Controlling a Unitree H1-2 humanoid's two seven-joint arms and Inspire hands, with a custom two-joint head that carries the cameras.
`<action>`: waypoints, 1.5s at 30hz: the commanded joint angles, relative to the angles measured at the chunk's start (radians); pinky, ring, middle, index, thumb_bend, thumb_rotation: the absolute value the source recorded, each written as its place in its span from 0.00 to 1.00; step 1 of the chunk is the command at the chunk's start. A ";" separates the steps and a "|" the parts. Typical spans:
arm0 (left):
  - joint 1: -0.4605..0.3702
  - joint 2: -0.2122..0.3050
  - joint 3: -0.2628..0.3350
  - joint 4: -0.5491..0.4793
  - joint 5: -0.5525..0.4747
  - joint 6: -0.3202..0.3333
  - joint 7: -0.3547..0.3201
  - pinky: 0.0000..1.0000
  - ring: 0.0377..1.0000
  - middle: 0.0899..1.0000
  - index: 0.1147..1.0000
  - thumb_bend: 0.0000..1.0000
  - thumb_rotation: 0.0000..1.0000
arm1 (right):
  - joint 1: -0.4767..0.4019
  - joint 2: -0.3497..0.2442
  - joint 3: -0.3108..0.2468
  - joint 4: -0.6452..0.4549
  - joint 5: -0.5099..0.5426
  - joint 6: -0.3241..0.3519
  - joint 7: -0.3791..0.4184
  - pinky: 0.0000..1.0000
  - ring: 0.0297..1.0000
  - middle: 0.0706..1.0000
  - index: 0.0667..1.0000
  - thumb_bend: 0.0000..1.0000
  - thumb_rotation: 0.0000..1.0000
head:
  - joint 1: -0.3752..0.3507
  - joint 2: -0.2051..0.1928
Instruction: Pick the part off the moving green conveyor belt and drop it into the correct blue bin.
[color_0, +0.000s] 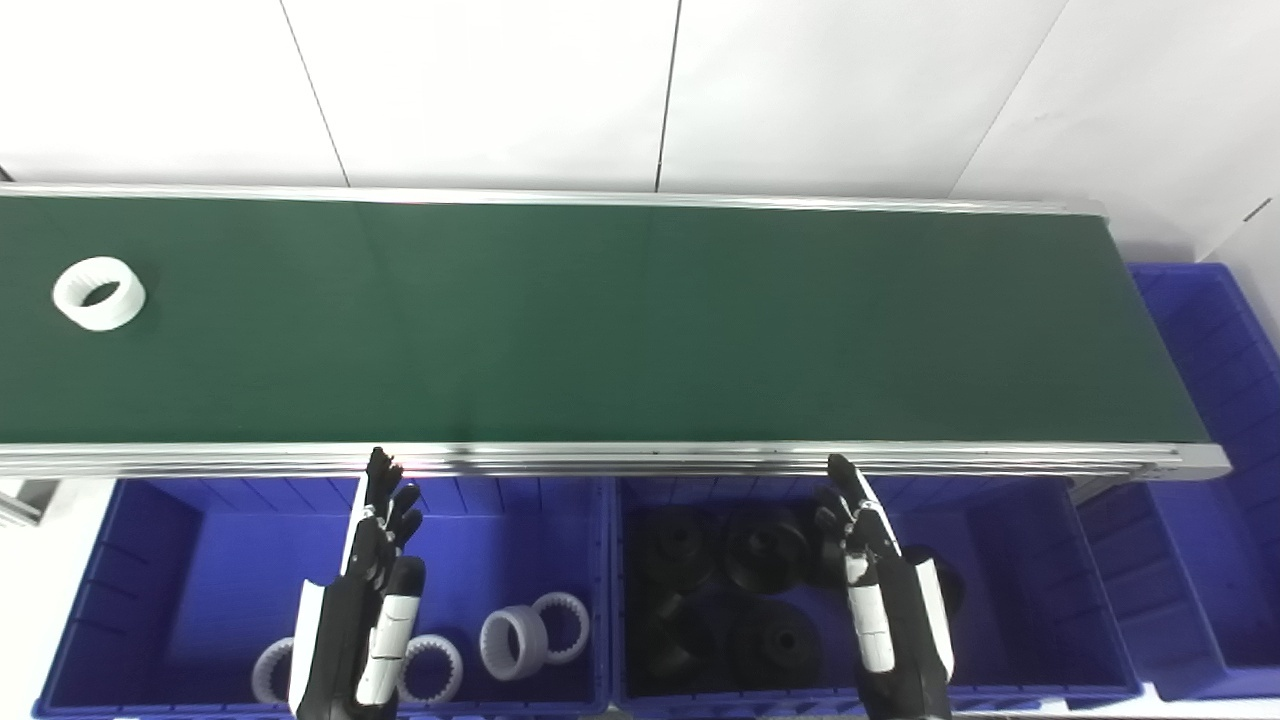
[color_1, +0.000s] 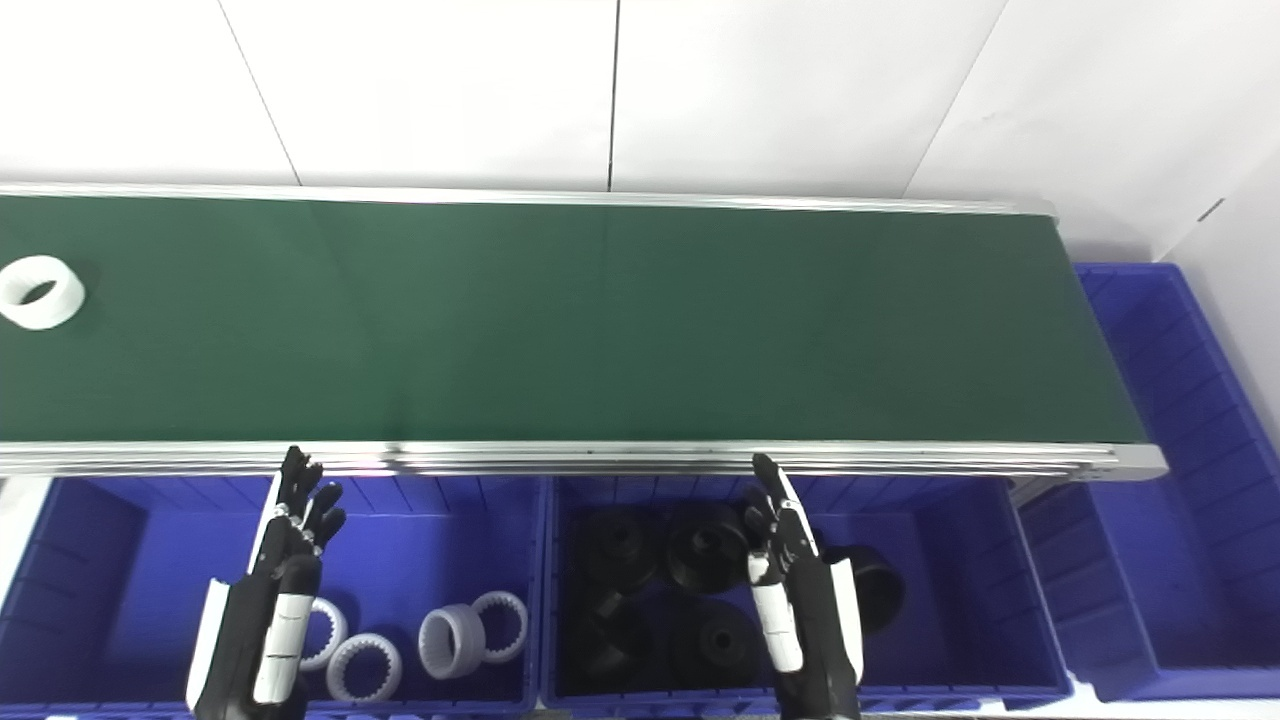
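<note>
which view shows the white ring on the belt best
The left eye view: the white ring lies whole on the green belt, clear of the picture's left edge. In the right eye view the same ring sits right at the left edge, with its side just cut off.

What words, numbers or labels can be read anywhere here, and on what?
None: no readable text shows in either view.
Green conveyor belt: plain.
White toothed plastic ring: unmarked.
Blue plastic bins: no labels visible.
Both black-and-white hands, left and right: no markings legible.
</note>
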 joint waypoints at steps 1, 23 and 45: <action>-0.003 -0.003 -0.007 -0.017 0.004 -0.036 0.000 0.93 0.96 1.00 1.00 0.65 0.91 | 0.003 -0.001 0.004 -0.023 -0.001 0.002 0.004 0.90 0.92 0.95 0.93 0.77 0.98 | 0.001 0.000; -0.005 -0.008 -0.007 -0.016 0.008 -0.037 0.006 0.93 0.95 0.99 1.00 0.65 0.91 | 0.002 -0.002 0.003 -0.025 -0.010 0.004 0.003 0.89 0.92 0.95 0.93 0.77 0.98 | 0.000 -0.001; -0.030 -0.033 -0.063 0.132 -0.023 -0.171 0.003 0.97 0.96 1.00 1.00 0.57 0.77 | -0.044 -0.056 -0.033 0.120 0.112 -0.076 0.033 0.94 0.95 0.98 0.96 0.78 0.99 | 0.167 -0.181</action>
